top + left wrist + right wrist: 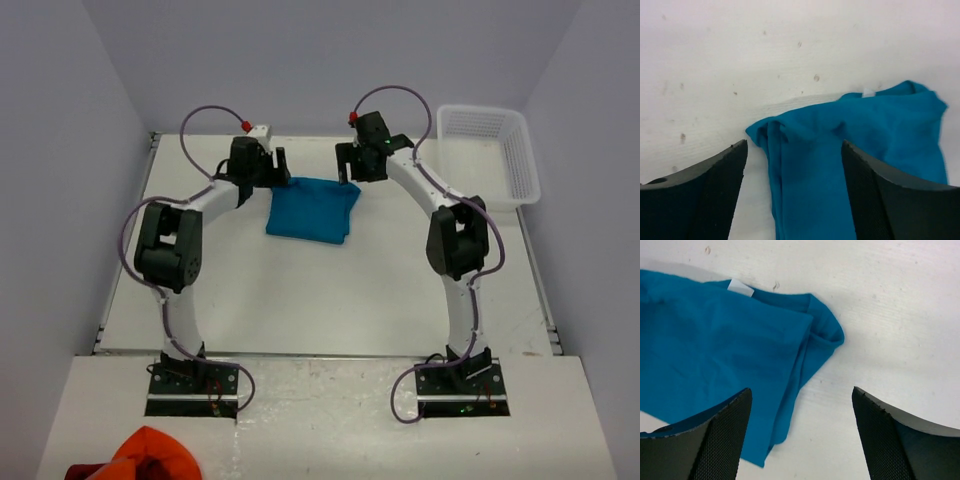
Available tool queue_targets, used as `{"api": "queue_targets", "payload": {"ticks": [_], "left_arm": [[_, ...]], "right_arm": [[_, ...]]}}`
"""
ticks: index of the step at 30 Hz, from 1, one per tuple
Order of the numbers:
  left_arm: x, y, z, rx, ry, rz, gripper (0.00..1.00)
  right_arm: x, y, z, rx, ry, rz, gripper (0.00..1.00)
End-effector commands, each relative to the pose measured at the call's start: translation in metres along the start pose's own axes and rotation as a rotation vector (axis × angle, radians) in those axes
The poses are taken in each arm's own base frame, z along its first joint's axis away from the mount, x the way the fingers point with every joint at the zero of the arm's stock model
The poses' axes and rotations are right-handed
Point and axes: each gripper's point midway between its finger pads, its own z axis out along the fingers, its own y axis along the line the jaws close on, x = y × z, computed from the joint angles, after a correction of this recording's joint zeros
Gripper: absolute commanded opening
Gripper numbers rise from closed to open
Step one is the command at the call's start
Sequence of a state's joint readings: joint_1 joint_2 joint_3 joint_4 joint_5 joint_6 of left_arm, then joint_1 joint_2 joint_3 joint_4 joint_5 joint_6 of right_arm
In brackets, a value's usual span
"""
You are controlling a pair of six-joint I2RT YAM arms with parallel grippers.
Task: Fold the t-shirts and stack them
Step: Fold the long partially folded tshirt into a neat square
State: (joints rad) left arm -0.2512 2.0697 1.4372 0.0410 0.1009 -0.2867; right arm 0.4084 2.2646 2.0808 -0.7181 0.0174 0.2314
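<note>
Lying folded at the far middle of the table (300, 300), the t-shirt (310, 208) runs long side left-to-right, with bare tabletop wide on its near side. The left gripper (283, 168) and right gripper (346, 168) flank its far corners. Left wrist – jaws spread wide, gripping nothing, over a folded corner. Right wrist – jaws equally wide and empty, collar label (740, 288) toward the far edge.

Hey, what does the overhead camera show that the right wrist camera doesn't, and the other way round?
Only the overhead view shows the left hand at the far left corner of the teal t-shirt, the white basket at the far right, and an orange-red cloth at the near left edge. Only the right wrist view shows the small white label on the shirt. Both show the folded shirt, the white table and the right hand, open at the shirt's far right corner.
</note>
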Motion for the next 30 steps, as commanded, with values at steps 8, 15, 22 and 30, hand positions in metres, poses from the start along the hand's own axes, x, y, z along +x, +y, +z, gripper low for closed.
{"api": "queue_targets", "payload": {"ticks": [8,15,22,30], "left_arm": [[-0.084,-0.055,-0.085,0.154,-0.215,0.036,0.8],[0.02,-0.108,-0.07,0.458,-0.014,-0.175,0.0],[0.055,-0.131,-0.057,0.524,0.042,-0.178,0.0],[0.116,-0.108,-0.039,0.401,0.198,-0.312,0.0]], "right_arm": [[0.007,0.024,-0.045,-0.103,-0.017,0.038,0.0],[0.017,0.081,-0.05,-0.419,0.076,0.112,0.0],[0.022,0.082,-0.03,-0.43,0.127,0.124,0.0],[0.027,0.072,-0.019,-0.391,0.144,0.131,0.0]]}}
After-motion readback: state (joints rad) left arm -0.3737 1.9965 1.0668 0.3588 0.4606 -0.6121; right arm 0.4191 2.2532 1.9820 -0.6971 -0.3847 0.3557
